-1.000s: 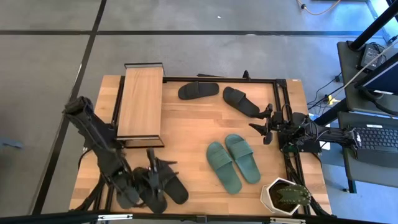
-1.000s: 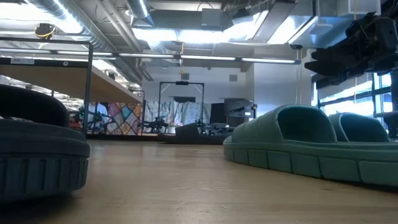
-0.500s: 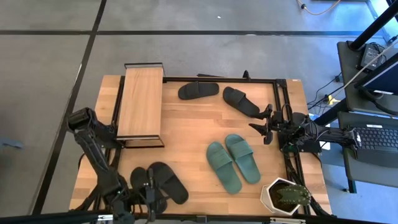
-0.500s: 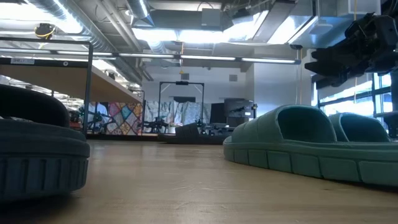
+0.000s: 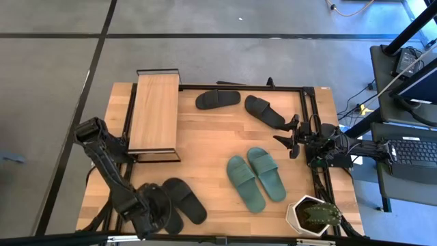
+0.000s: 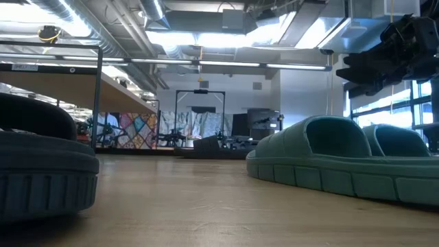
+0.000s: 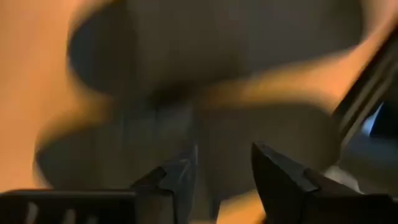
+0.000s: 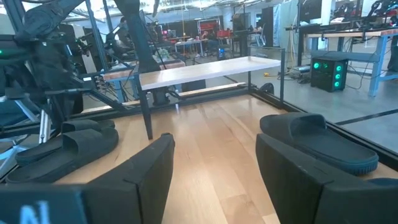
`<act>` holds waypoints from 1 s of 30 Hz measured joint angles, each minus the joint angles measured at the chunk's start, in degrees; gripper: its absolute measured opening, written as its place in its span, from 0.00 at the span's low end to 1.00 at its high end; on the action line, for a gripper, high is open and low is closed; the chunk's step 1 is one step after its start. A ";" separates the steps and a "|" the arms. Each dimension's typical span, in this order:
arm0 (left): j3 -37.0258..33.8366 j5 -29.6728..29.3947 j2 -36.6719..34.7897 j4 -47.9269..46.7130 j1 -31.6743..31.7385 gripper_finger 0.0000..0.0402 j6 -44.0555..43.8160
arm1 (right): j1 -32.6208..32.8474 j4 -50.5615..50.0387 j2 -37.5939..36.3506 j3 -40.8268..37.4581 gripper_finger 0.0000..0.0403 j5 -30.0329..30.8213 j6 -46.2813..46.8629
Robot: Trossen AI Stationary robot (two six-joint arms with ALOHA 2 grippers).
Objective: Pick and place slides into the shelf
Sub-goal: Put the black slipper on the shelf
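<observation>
High view: my left gripper [image 5: 156,217] is down over the near black slides [image 5: 179,203] at the table's front-left corner, fingers apart and still above the straps, nothing gripped yet. I should centre on the strap, then clench firmly. The shelf [image 5: 154,109] waits behind. My right gripper [image 5: 290,139] hangs released.

The shelf [image 5: 154,111] stands at ten o'clock on the table [image 5: 205,143]. Two slides [image 5: 240,104] lie at one o'clock, a pair [image 5: 256,178] at five, another pair [image 5: 179,203] at seven under the left gripper [image 5: 151,217]. The right gripper [image 5: 288,137] hovers at three; a plant [image 5: 314,215] sits beyond five.
</observation>
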 joint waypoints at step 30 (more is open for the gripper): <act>5.07 17.38 4.70 -2.31 10.24 0.08 -1.30 | 0.00 0.02 0.00 0.00 0.56 0.17 -1.95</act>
